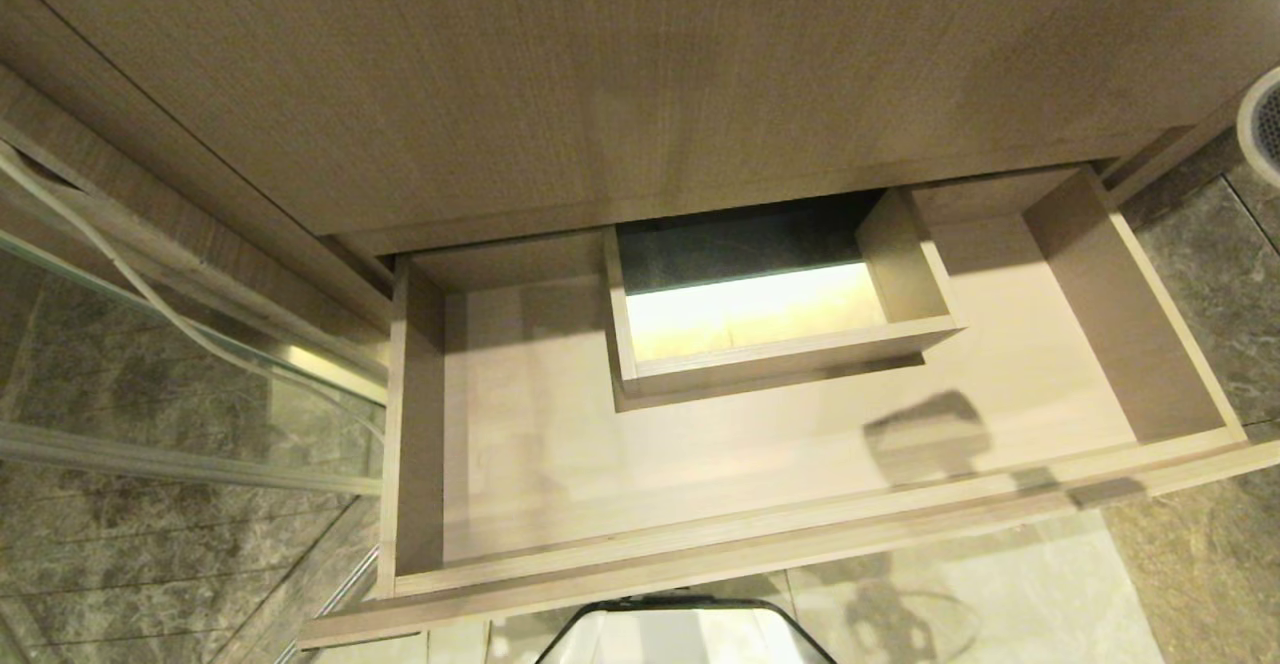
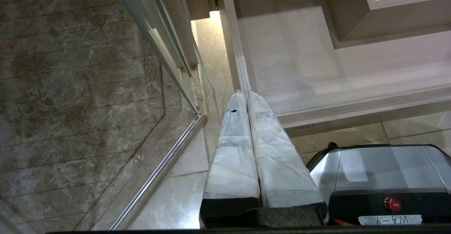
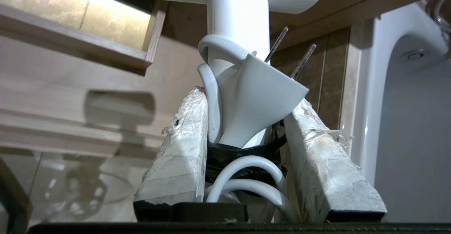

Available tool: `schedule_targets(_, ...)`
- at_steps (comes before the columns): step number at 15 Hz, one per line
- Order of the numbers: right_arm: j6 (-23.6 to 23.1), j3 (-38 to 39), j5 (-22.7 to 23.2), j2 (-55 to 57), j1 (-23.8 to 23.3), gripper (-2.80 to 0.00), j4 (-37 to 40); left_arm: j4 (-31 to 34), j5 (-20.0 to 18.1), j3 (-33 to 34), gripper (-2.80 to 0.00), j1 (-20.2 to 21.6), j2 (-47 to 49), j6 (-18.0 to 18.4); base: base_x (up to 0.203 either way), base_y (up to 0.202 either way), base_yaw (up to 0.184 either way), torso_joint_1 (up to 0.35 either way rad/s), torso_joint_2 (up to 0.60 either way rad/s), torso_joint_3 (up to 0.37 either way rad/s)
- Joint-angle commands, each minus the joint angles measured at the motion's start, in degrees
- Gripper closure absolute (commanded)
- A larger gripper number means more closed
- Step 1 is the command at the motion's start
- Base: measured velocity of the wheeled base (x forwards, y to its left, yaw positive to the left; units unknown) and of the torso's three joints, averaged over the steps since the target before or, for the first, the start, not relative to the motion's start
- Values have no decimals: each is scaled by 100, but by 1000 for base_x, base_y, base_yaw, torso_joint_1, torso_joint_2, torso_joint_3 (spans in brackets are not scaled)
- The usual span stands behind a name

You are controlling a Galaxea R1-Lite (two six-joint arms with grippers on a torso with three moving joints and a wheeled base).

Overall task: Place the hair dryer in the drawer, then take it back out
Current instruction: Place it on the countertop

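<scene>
Starting on the left, the left gripper [image 2: 246, 98] is just parked low beside the drawer's left front corner, its two padded fingers pressed flat together with nothing between them. In the middle, the drawer [image 1: 760, 534] is pulled wide open and its floor is bare around the walled cut-out [image 1: 770, 344], so the dryer isn't in there right now. Over on the right, the right gripper [image 3: 246, 117] has its jaws partway open and clamped on the hair dryer [image 3: 239, 19] by the handle, with the plug [image 3: 259, 100] and bundled cord wedged in the same pinch; in the head view only the grille end peeks in at the right edge, up above the drawer's right side. My worry: that grip is on handle plus cord plus plug, so it looks kinda lumpy, and the dryer could twist or slide out. The plug prongs could also catch the drawer wall.
</scene>
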Motion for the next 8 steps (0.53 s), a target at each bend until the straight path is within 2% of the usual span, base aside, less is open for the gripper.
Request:
schedule_targets(1, -13, 195, 35, -687, 1, 0, 211, -3, 0, 9, 0, 1, -2, -1, 0, 0, 0, 0, 0, 0)
schedule_targets(5, 211, 498, 22, -1213, -13, 0, 282, -3, 0, 0, 0, 1, -2, -1, 0, 0, 0, 217, -385, -138)
schedule_targets(8, 218, 617, 15, -1403, -16, 0, 314, -3, 0, 9, 0, 1, -2, -1, 0, 0, 0, 70, -478, -198)
